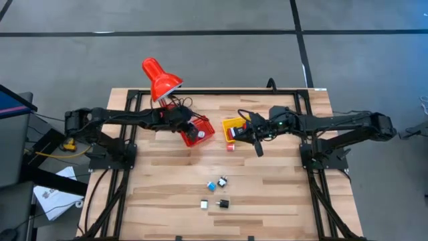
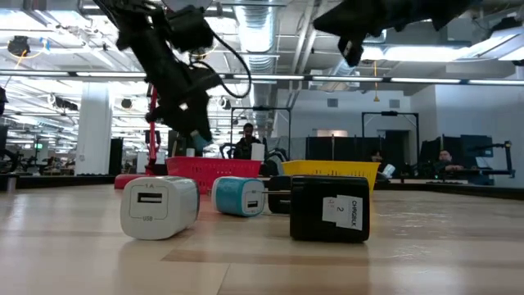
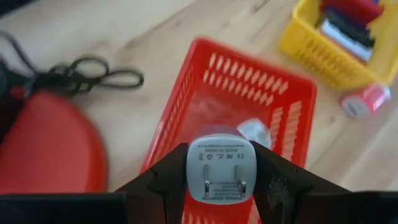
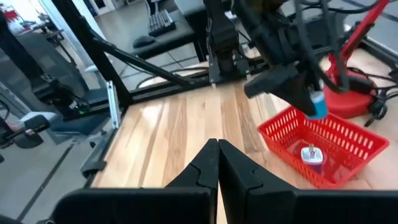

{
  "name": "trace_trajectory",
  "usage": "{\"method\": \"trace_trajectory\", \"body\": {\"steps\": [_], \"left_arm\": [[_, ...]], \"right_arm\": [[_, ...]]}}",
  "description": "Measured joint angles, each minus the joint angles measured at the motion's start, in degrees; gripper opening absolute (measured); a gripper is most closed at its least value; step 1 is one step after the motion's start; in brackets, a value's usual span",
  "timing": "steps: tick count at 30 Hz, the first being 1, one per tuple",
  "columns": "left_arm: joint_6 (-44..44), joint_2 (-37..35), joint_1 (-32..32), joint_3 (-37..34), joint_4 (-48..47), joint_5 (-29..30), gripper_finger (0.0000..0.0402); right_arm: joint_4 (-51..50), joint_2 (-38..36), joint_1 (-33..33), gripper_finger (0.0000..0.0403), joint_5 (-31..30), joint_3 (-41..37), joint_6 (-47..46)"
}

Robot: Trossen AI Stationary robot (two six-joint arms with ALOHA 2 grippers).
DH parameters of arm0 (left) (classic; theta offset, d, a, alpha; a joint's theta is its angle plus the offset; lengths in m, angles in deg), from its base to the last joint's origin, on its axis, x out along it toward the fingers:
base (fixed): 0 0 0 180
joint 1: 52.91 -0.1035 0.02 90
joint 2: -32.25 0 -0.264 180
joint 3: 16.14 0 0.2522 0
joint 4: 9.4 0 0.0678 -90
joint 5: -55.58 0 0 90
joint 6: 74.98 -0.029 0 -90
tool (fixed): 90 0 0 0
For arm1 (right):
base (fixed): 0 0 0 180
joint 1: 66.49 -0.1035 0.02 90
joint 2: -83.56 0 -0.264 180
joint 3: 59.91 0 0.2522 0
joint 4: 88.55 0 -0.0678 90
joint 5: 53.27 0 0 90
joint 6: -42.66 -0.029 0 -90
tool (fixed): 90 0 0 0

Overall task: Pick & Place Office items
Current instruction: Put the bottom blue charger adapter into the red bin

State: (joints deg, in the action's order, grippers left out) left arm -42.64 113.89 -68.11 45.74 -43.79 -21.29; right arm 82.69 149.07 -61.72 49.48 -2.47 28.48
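My left gripper [image 3: 219,163] hovers over the red mesh basket [image 3: 283,106], shut on a small charger block [image 3: 219,171] with a white prong face. In the right wrist view that block [image 4: 316,106] looks bluish. Another white charger [image 4: 311,155] lies inside the red basket [image 1: 198,131]. My right gripper [image 4: 217,155] is shut and empty, in the air beside the yellow basket [image 1: 234,126], which holds red and black pieces. A white charger [image 2: 160,207], a cyan one [image 2: 239,197] and a black one [image 2: 327,209] rest on the table's near part. My left gripper pinches the charger block between its two fingers [image 3: 171,177], one on each opposite side wall [image 3: 193,168]. The prong face is turned back toward the wrist. The fingers come from above, pointing down. The block is lifted clear, above the red basket's open top.
The red desk lamp [image 1: 160,79] stands behind the red basket, its base [image 3: 46,149] and dark cord [image 3: 93,71] close by. A small red and white piece [image 1: 231,146] lies in front of the yellow basket. Bare wood lies between the baskets and the loose items [image 1: 215,193].
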Motion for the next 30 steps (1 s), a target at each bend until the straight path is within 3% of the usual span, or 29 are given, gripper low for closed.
{"method": "trace_trajectory", "body": {"steps": [13,30], "left_arm": [[-0.2,8.0,0.2,0.0,-1.9,-1.6,0.0143],[0.1,10.6,0.3,0.0,-2.2,-2.5,0.0151]], "right_arm": [[5.9,7.2,-1.1,0.0000,0.4,0.0,-0.9],[6.4,7.2,-1.3,0.0000,0.5,0.0,-1.0]]}}
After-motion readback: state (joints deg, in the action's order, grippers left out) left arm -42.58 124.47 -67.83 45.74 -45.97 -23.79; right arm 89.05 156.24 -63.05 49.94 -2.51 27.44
